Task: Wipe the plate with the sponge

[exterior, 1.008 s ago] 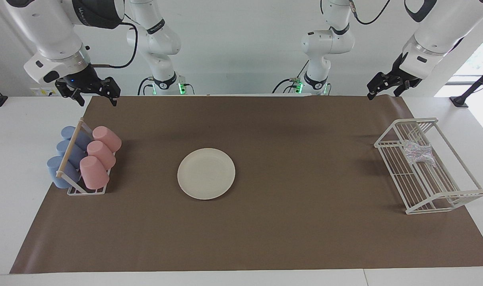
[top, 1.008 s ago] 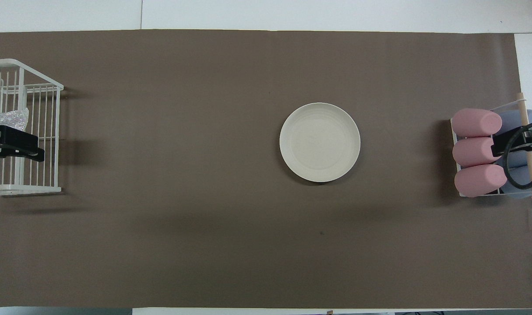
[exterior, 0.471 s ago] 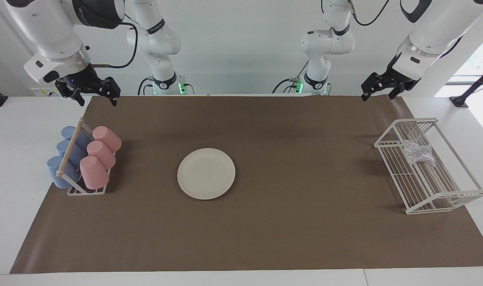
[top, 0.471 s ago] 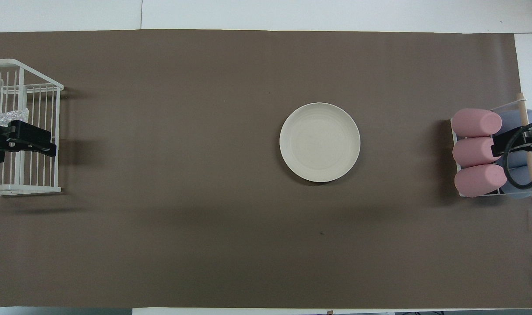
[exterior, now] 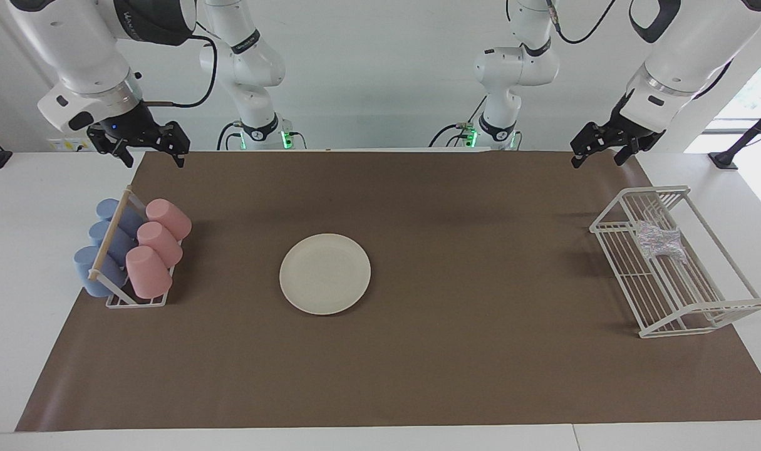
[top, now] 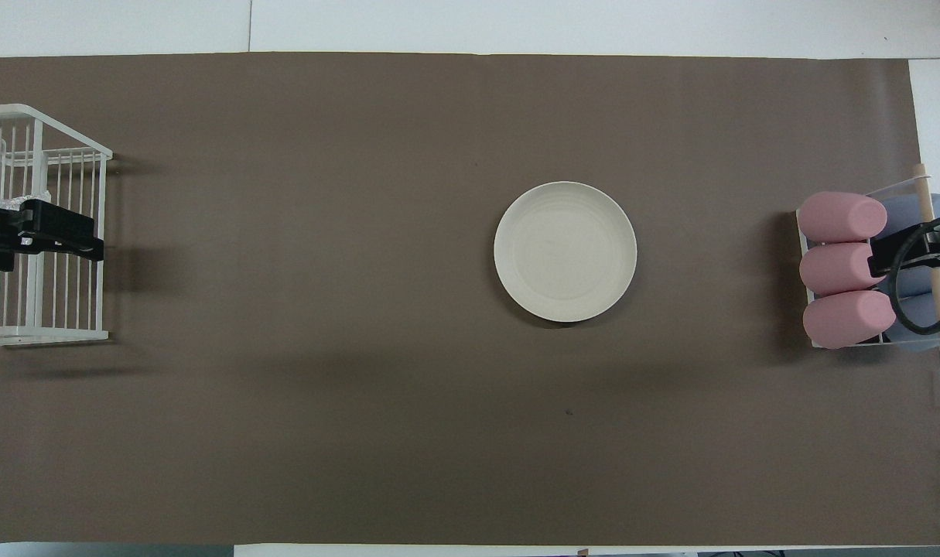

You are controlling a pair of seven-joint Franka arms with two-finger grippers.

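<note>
The cream-white plate (exterior: pixel 325 274) (top: pixel 565 251) lies flat on the brown mat near the table's middle, with nothing on it. The glittery grey sponge (exterior: pixel 659 242) rests inside the white wire rack (exterior: pixel 671 300) at the left arm's end. My left gripper (exterior: pixel 596 161) hangs open high above that rack and touches nothing. From overhead the left gripper (top: pixel 40 236) covers most of the sponge (top: pixel 11 199). My right gripper (exterior: pixel 155 161) waits open in the air above the cup holder, holding nothing.
A holder with pink and blue cups (exterior: pixel 133 254) (top: pixel 841 267) lying on their sides stands at the right arm's end. The brown mat (exterior: pixel 480 363) covers most of the white table.
My left gripper has swung a little toward the table's middle and moved out over the wire rack, hiding more of the sponge from above. The right arm has not moved.
</note>
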